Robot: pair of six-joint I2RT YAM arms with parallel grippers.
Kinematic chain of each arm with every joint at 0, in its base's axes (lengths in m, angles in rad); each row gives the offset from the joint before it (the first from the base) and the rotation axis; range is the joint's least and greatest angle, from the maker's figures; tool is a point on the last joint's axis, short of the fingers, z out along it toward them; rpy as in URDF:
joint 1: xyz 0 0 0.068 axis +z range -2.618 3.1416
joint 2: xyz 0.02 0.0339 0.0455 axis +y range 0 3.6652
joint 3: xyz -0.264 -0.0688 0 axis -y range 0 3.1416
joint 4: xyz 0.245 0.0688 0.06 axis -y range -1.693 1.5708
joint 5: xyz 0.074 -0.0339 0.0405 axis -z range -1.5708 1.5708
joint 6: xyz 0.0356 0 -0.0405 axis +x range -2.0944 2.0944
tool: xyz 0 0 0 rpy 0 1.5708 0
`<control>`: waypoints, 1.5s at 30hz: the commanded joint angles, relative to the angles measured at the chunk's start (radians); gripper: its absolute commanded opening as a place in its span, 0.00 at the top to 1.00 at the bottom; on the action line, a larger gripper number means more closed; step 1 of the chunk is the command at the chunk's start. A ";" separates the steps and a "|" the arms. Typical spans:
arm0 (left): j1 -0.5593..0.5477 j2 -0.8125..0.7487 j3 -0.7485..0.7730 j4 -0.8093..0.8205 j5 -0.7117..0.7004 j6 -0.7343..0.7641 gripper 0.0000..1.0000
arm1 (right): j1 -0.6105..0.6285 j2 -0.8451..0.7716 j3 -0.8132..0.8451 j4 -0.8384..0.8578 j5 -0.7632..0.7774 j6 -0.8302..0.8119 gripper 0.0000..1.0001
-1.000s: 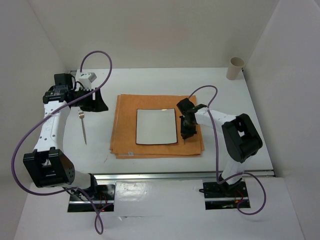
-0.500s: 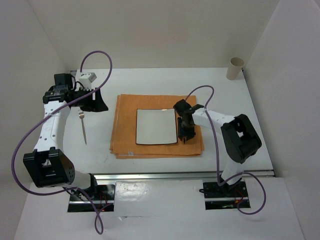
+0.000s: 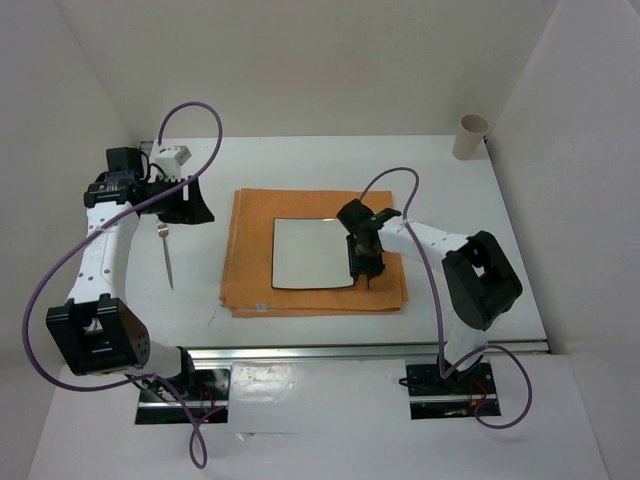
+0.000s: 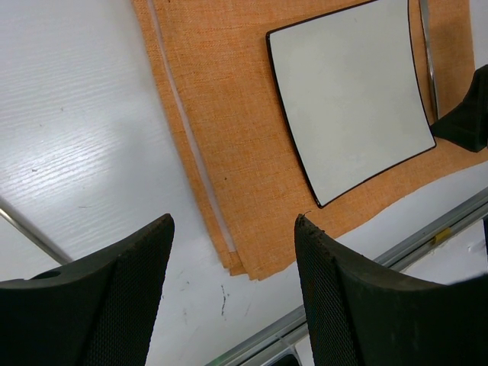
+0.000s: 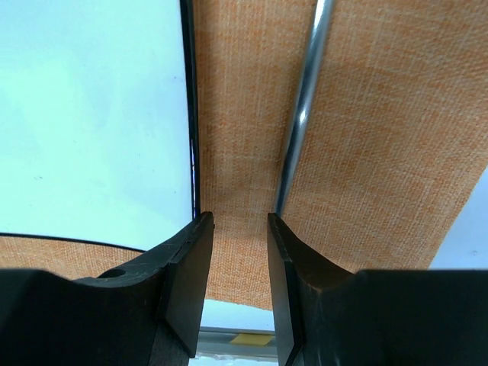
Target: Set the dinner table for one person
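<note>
The dinner table (image 3: 480, 220) is a white tabletop bearing an orange placemat (image 3: 250, 250) with a square white dark-rimmed plate (image 3: 313, 252) on it. A slim metal utensil (image 5: 305, 99) lies on the placemat just right of the plate (image 5: 91, 114). My right gripper (image 5: 240, 221) hovers open over its near end, with only cloth between the fingers. In the top view this gripper (image 3: 365, 262) sits at the plate's right edge. A second metal utensil (image 3: 167, 255) lies on the bare table left of the placemat. My left gripper (image 3: 195, 200) stands open and empty above it.
A paper cup (image 3: 470, 136) stands at the far right corner. An aluminium rail (image 3: 370, 350) runs along the near edge. White walls close in the table on three sides. In the left wrist view the placemat (image 4: 236, 114) and plate (image 4: 351, 91) lie ahead.
My right gripper has opened, letting go of the utensil on the placemat, and has shifted slightly left toward the plate. The left arm has not moved.
</note>
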State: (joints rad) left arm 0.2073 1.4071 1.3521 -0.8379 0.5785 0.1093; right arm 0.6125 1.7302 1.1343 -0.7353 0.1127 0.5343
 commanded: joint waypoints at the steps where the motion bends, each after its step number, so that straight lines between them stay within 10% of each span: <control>1: 0.014 0.001 0.015 -0.004 -0.014 0.032 0.29 | 0.020 0.012 0.024 0.014 -0.031 0.012 0.58; 18: 0.043 0.021 0.024 -0.015 -0.060 0.032 0.29 | 0.039 0.022 0.033 -0.007 0.013 0.023 0.58; 29: 0.043 0.114 -0.084 0.146 -0.670 0.088 0.30 | 0.039 -0.136 0.216 -0.167 0.202 0.032 0.52; 45: 0.061 0.506 -0.001 0.034 -0.735 0.030 0.31 | 0.039 -0.301 0.117 -0.067 0.252 -0.020 0.48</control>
State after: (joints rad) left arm 0.2657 1.9011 1.3750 -0.7815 -0.1047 0.1677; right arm 0.6418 1.4792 1.2598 -0.8261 0.3035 0.5396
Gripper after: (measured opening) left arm 0.688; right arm 0.516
